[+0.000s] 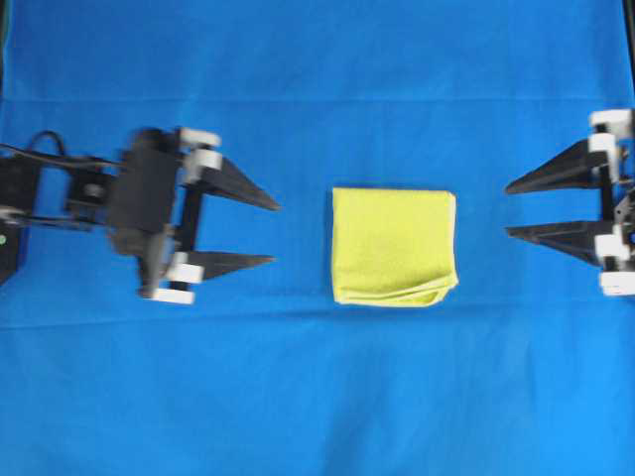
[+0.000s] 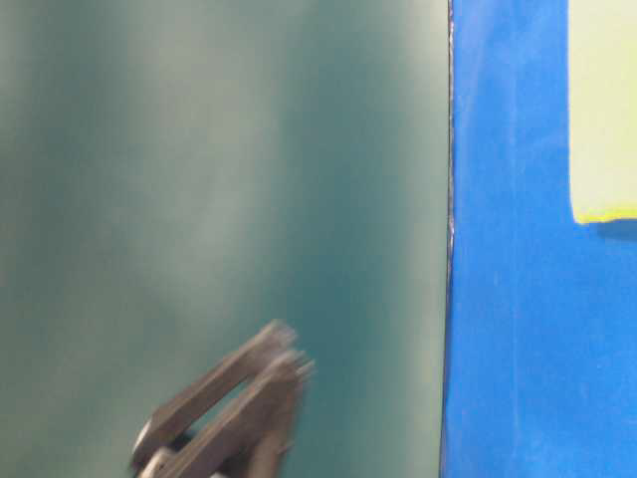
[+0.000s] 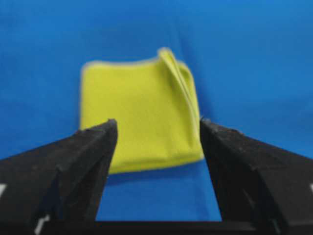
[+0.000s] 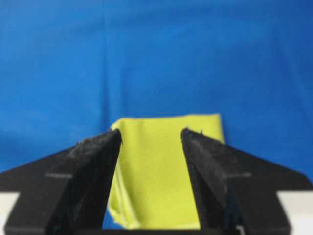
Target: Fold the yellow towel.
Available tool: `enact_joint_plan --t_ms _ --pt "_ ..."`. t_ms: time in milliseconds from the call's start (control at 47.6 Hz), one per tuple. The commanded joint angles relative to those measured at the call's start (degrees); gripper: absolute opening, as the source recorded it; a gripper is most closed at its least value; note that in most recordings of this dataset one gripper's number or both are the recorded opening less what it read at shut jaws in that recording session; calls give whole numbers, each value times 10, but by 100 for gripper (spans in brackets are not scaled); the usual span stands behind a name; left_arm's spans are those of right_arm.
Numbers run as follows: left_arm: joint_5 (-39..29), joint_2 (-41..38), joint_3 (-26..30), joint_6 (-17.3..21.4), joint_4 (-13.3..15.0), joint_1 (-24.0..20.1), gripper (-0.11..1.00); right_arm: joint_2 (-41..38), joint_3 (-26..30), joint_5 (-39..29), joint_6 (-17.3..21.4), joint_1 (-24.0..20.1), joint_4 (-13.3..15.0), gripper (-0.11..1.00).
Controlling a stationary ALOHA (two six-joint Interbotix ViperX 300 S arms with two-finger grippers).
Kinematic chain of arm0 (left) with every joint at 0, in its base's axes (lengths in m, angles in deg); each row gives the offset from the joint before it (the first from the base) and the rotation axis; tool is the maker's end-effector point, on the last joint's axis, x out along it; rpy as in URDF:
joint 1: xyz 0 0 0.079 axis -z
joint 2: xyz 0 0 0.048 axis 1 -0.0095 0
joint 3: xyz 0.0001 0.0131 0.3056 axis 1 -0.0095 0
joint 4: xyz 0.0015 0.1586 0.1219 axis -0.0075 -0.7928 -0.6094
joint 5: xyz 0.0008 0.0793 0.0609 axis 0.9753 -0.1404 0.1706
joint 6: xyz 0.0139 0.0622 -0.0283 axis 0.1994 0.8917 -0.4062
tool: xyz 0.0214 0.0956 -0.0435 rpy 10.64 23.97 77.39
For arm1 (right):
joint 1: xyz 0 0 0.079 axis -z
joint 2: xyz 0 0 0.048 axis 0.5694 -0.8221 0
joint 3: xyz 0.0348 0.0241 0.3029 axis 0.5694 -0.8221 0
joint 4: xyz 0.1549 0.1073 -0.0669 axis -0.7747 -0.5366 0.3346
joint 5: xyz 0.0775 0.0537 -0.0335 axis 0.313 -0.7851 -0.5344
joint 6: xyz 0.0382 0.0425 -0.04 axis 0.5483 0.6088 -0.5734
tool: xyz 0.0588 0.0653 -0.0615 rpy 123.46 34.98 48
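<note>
Now we see the yellow towel (image 1: 394, 246) folded on the blue cloth (image 1: 317, 397). Our left gripper (image 1: 275, 234) at nine o'clock and right gripper (image 1: 508, 209) at three both gape wide, holding nothing.

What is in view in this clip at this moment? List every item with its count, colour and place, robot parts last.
yellow towel: one, bright yellow-green, folded into a small layered square, lying flat in the middle of the blue cloth, between the two grippers and touching neither.
blue cloth: one, blue, spread across the whole work surface under the towel.
backdrop: one, dark green, seen only in the table-level view, beside the edge of the blue cloth.
left gripper: one, black with white parts, left of the towel, jaws open and empty, pointing at the towel.
right gripper: one, black with white parts, right of the towel at the frame edge, jaws open and empty.
</note>
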Motion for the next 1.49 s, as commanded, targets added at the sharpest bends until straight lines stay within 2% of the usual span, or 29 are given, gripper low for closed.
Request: enact_joint_plan --t_ms 0,336,525,672,883,1471 --pt "40 53 -33 -1 0 -6 65 41 -9 -1 -1 1 16 57" --pt "52 232 -164 -13 1 -10 65 175 -97 8 1 4 22 57" --pt "55 325 -242 -15 4 -10 65 206 -142 33 3 23 18 57" --pt "49 381 -286 -41 5 -10 65 209 -166 61 4 50 13 57" --pt "37 410 -310 -54 5 -10 65 204 -172 76 4 67 11 57" --pt "34 414 -312 -54 4 -10 64 203 -172 75 4 67 8 57"
